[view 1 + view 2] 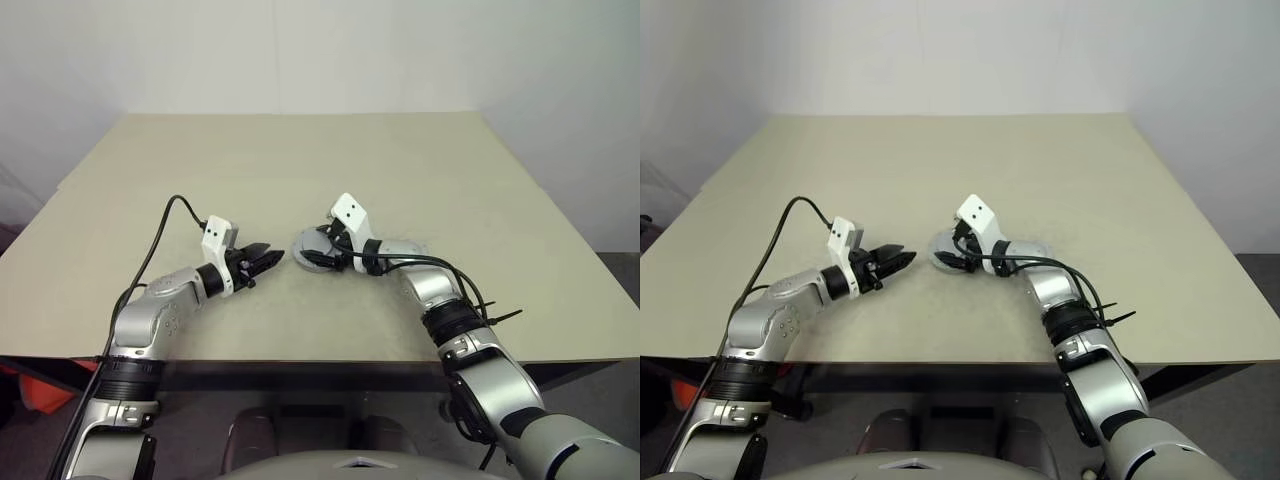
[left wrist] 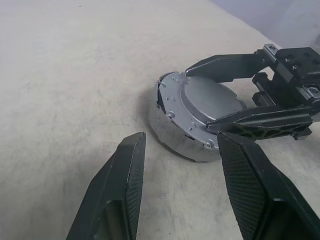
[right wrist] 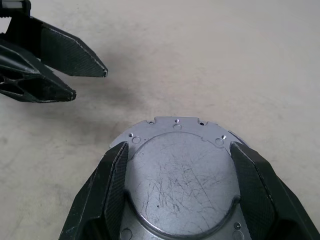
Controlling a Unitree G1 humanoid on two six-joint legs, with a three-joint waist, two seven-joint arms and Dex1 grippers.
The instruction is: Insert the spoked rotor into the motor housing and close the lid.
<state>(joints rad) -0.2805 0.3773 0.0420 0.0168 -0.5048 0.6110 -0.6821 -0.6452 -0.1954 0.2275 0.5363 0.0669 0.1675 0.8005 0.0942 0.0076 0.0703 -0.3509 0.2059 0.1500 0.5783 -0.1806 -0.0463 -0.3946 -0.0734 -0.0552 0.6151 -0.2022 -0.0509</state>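
Near the middle of the desk (image 1: 420,150) sits the lid (image 3: 180,175), smooth grey cap seated on the motor housing (image 2: 172,131), whose shiny side wall shows below it. Right gripper (image 3: 181,167) straddles the lid, one finger on each side, at or just off its raised round top; can't tell if it's actually gripping. Left gripper (image 1: 262,261) is just left of the assembly, jaws apart, empty, tips pointing at it, not touching.

Silver arms, black cables, textured black fingers (image 2: 250,185)
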